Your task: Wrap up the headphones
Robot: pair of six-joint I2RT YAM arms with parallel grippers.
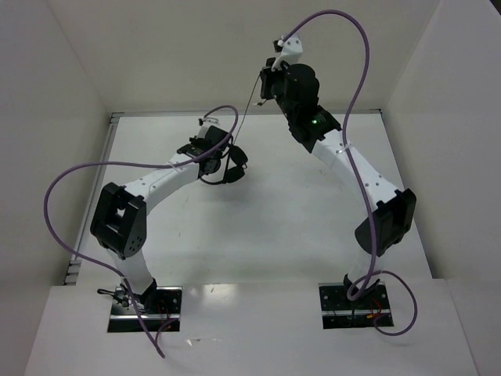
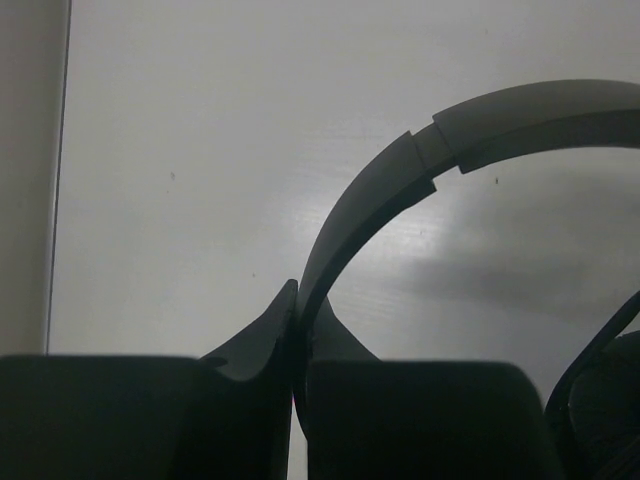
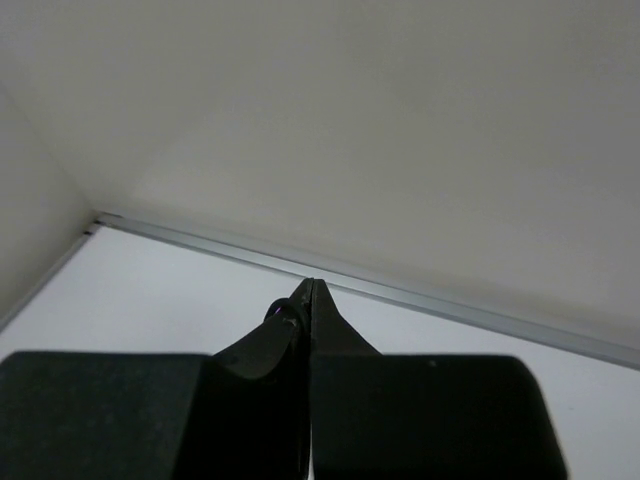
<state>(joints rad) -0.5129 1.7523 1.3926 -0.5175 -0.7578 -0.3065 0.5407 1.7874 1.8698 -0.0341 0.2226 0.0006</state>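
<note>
Headphones (image 1: pixel 232 168), small black on-ear: left hand (image 2: pixel 297 300) clamps the headband (image 2: pixel 380 200) above the white table (image 1: pixel 274 227), right hand (image 3: pixel 308 298) (raised) pinches the thin cord (image 1: pixel 247 117).

headband (image 2: pixel 400 190): runs off the right edge; its lower end vanishes inside the left gripper (image 2: pixel 297 290).
earcup (image 2: pixel 605 420): only a corner shows, bottom right.
cord (image 1: pixel 249 110): hair-thin from above; its end at the right gripper (image 1: pixel 264 84) is too small to tell.

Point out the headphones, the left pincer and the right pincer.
headphones (image 2: pixel 385 190), left wrist view, on the curved headband.
left pincer (image 2: pixel 304 298), left wrist view, midway between its fingertips, at the headband.
right pincer (image 3: pixel 308 288), right wrist view, midway between its shut fingertips.
</note>
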